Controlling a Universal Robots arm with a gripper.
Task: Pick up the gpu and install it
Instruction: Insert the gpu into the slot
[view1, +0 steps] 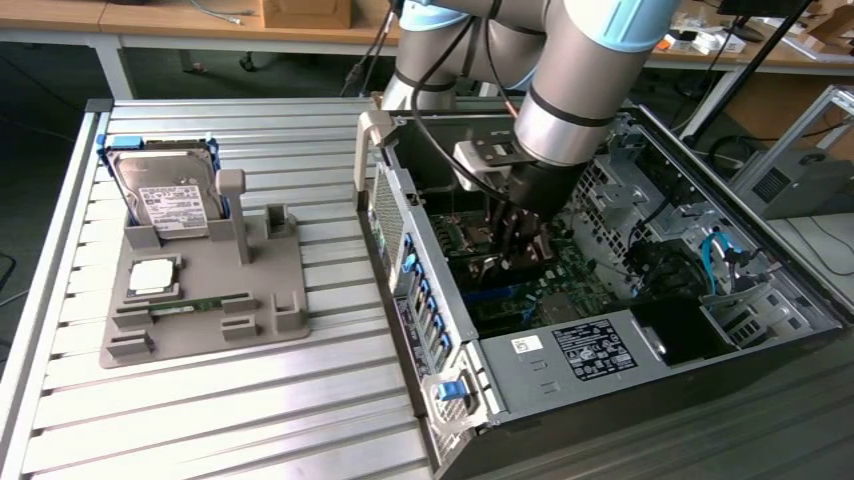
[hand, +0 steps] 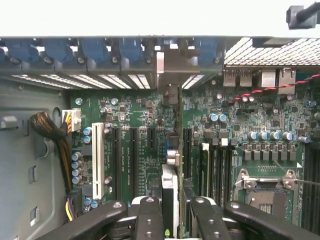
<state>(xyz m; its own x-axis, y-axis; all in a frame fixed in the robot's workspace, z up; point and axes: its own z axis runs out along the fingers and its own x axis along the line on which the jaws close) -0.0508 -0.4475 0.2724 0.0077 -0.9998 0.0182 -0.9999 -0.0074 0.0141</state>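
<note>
Dark gpu (hand: 170, 190) stands edge-on, clamped between the tool (hand: 171, 220) fingers

Labels on the hard drive (view1: 171, 205) and power supply (view1: 601, 347) are illegible.

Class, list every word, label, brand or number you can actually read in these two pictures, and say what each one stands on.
None can be read.
Hard drive white label: print too small.
Power supply sticker: print too small.
White tag on the computer case: illegible.
Motherboard markings, wrist view: white lettering blurred, unreadable.
</note>
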